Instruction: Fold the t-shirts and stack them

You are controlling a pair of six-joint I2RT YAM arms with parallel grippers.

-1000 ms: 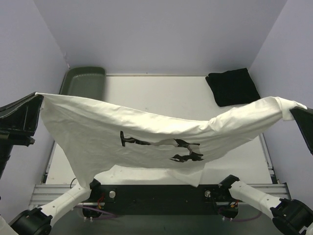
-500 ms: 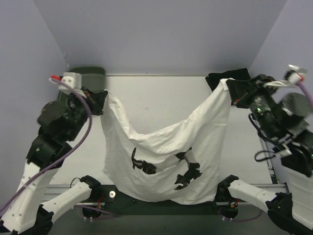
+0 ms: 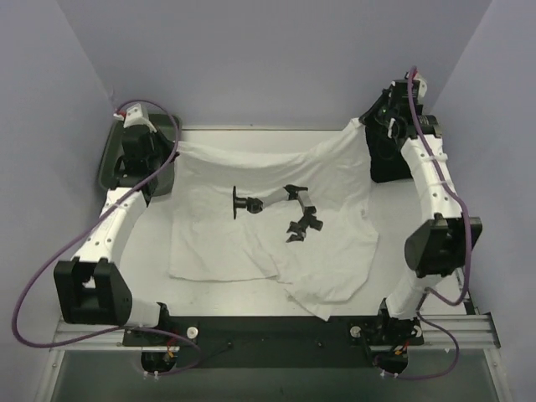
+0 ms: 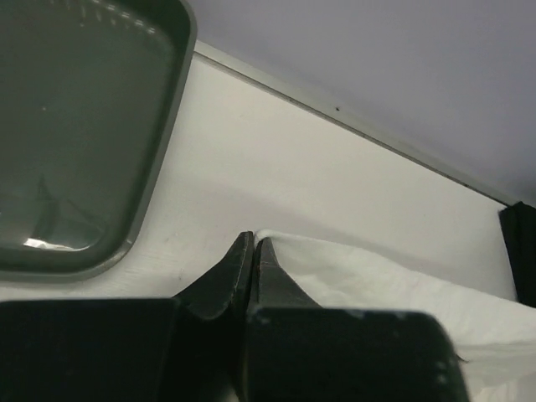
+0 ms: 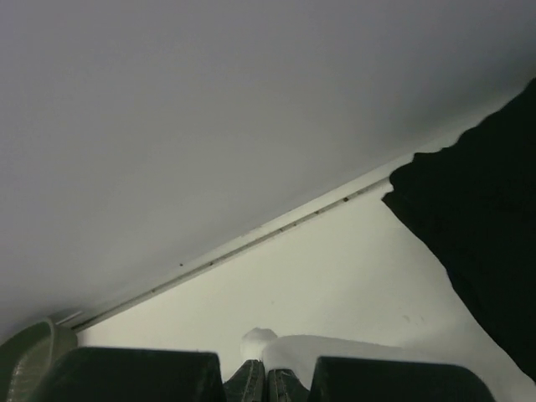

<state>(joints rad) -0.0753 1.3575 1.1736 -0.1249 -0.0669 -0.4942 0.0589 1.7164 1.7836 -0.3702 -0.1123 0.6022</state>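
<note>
The white t-shirt (image 3: 251, 243), which has a black print, lies mostly spread on the table with its far edge lifted between both grippers. My left gripper (image 3: 177, 151) is shut on the far left corner. In the left wrist view the cloth (image 4: 377, 285) runs off from the closed fingertips (image 4: 270, 251). My right gripper (image 3: 362, 127) is shut on the far right corner. A white fold (image 5: 352, 350) bulges over that gripper's tips (image 5: 266, 378). The black t-shirt (image 3: 383, 167) lies folded at the back right, partly hidden by the right arm; it shows as a dark mass (image 5: 486, 234) in the right wrist view.
A dark green tray (image 3: 106, 159) sits at the back left corner, mostly behind the left arm, and the left wrist view shows its rim (image 4: 163, 159). The back wall stands just beyond both grippers. The shirt's near hem (image 3: 327, 306) comes close to the table's front edge.
Both arms swung from high and near the camera out to the table's far edge. The white t-shirt, which was hanging between them, came down and now lies spread on the table.
</note>
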